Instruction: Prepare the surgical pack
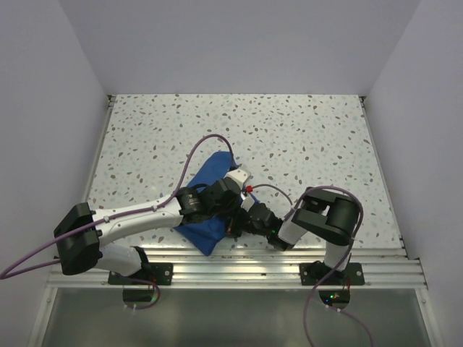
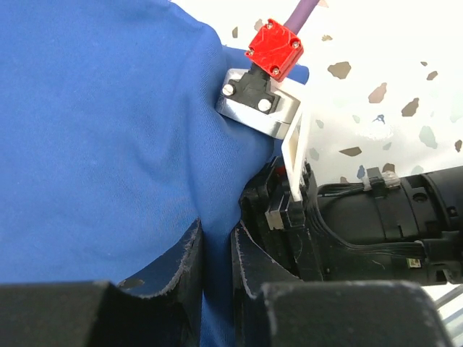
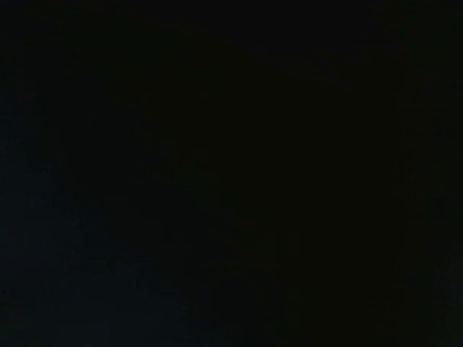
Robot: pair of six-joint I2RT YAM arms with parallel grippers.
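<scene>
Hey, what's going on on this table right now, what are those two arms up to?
Both arms are bunched over a crumpled royal-blue cloth drape near the front edge of the speckled white table. The left gripper is pinching a fold of the cloth. The right arm reaches into the same bundle. Its wrist camera shows only black, so whether its gripper is open or shut cannot be told.

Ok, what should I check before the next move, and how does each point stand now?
1. Left gripper shut on cloth: ok.
2. Right gripper open or shut: cannot tell.
3. Right wrist view usable: not ok, all black.
4. Arms apart from each other: cannot tell, very close.
5. Cloth lying on table: ok.
</scene>
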